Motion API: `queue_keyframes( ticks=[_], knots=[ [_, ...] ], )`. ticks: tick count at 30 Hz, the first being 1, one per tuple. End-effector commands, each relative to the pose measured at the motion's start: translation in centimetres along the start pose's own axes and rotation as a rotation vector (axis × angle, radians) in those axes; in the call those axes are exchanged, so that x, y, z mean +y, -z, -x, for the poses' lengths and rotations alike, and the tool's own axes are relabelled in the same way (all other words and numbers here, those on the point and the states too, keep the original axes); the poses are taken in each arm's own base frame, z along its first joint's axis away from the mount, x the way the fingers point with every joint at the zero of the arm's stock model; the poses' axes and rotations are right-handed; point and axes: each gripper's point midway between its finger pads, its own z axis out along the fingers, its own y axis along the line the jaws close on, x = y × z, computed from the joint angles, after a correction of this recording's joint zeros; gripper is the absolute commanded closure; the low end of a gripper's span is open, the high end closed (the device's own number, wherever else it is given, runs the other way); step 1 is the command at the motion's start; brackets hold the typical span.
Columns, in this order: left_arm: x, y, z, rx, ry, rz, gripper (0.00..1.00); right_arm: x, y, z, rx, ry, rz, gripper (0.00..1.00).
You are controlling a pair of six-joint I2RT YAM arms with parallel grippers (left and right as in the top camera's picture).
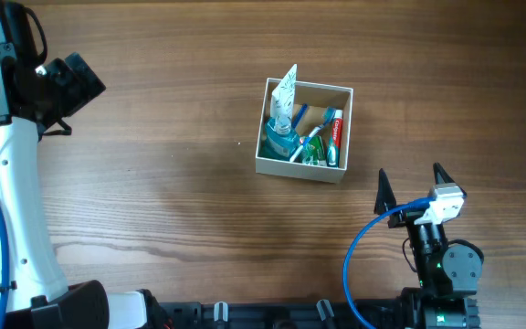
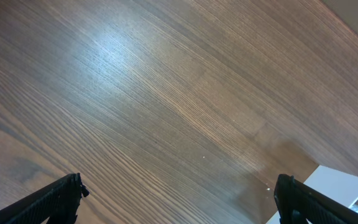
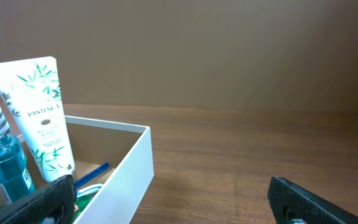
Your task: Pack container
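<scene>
Container [image 1: 301, 170] sits open-topped on the desk [image 1: 153, 137], white walls, brown inside. Inside it I see a white Pantene tube [image 3: 39, 118] standing against one wall, a blue mouthwash bottle [image 3: 5, 165] just beside the tube, and a red-and-white tube [image 1: 335, 130] lying by the opposite wall.

Right gripper [image 1: 410, 178]: jaws wide, holding nothing, near the container's corner, not touching.

Left gripper [image 2: 179, 190]: jaws wide, holding nothing, over bare desk, well apart from the container; only the container's white corner shows in its wrist view.
</scene>
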Motion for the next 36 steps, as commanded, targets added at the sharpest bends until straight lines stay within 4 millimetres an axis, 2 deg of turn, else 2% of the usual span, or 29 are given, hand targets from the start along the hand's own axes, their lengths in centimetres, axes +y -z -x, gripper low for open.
queue_keyframes(
  ticks=[1, 11, 13, 17, 22, 25, 30, 33, 36],
  knots=[
    [0.1, -0.1, 0.1, -0.001, 0.001, 0.004, 0.00, 0.3, 0.1, 0.3, -0.015, 0.005, 0.015, 0.00],
    [0.1, -0.1, 0.1, -0.001, 0.002, 0.004, 0.00, 0.3, 0.1, 0.3, -0.015, 0.005, 0.015, 0.00],
    [0.0, -0.1, -0.4, 0.022, 0.000, -0.005, 0.00, 0.3, 0.1, 0.3, -0.015, 0.005, 0.015, 0.00],
    [-1.7, 0.1, -2.0, 0.105, 0.001, -0.113, 0.00, 0.3, 0.1, 0.3, -0.015, 0.005, 0.015, 0.00],
    [-2.5, 0.7, -2.4, 0.117, 0.003, -0.164, 0.00, 0.3, 0.1, 0.3, -0.015, 0.005, 0.015, 0.00],
    [-2.5, 2.6, -1.9, 0.053, 0.025, -0.195, 0.00, 0.3, 0.1, 0.3, -0.015, 0.005, 0.015, 0.00],
    [-1.6, 7.3, -1.5, -0.103, 0.016, -0.242, 0.00, 0.3, 0.1, 0.3, -0.015, 0.005, 0.015, 0.00],
    [-1.5, 9.9, -1.9, -0.198, -0.094, -0.281, 0.00, 0.3, 0.1, 0.3, -0.015, 0.005, 0.015, 0.00],
    [-1.9, 10.8, -2.4, -0.293, -0.198, -0.318, 0.00, 0.3, 0.1, 0.3, -0.015, 0.005, 0.015, 0.00]
  ],
)
